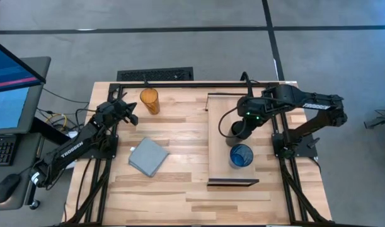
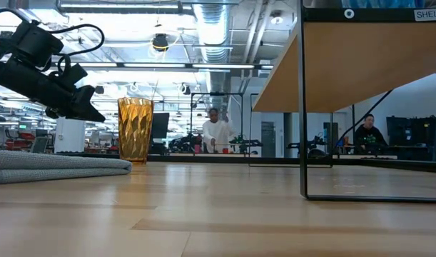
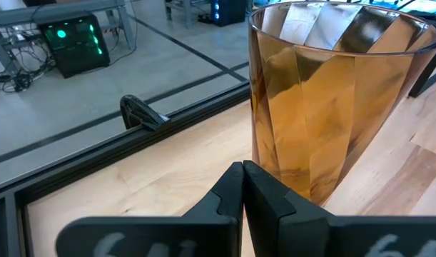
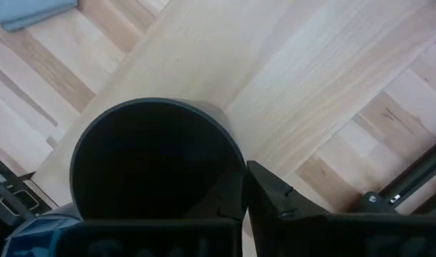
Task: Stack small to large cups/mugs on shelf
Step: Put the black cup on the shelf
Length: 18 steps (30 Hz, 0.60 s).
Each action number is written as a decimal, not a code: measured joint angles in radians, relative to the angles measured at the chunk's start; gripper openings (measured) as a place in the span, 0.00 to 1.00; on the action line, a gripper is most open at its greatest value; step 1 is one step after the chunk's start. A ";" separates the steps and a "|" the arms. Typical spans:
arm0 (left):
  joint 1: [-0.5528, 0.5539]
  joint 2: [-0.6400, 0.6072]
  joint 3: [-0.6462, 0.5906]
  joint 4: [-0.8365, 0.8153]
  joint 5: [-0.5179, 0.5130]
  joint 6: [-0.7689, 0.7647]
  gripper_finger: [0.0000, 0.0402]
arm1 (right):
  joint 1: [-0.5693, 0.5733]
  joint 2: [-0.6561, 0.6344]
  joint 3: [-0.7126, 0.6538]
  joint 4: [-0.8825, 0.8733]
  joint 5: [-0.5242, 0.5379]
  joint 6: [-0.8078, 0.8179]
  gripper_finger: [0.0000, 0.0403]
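The amber tumbler [image 1: 149,101] stands upright on its base at the table's far left; it also shows in the left wrist view [image 3: 325,100] and the low view [image 2: 135,130]. My left gripper [image 1: 133,118] is shut and empty just beside it, on its near-left side [image 3: 242,175]. The shelf [image 1: 220,148] stands at the table's right. The blue cup [image 1: 241,156] stands upright on the shelf board. The black cup [image 1: 241,131] is farther back over the board, and my right gripper [image 1: 246,128] is shut on it. My right gripper pinches the black cup's wall at the rim [image 4: 237,163], one finger inside the cup and one outside. The fingers come from above, pointing down. The cup is upright with its mouth up over the shelf board [image 4: 275,64]; whether its base rests on the board I cannot tell.
A folded grey-blue cloth [image 1: 148,156] lies on the table, nearer than the tumbler and left of the shelf. The shelf's dark end brackets [image 1: 233,183] stand at its near and far ends. Bare tabletop lies between the cloth and the shelf. People show in the room beyond the table.
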 joint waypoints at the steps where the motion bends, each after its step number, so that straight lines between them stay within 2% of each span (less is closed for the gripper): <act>1: 0.000 0.000 0.000 0.000 0.000 0.000 0.00 | 0.000 -0.001 0.000 0.000 -0.005 0.002 0.08; 18: 0.000 0.000 0.000 0.000 0.001 -0.009 0.00 | 0.000 -0.002 0.000 0.000 -0.005 0.026 0.15</act>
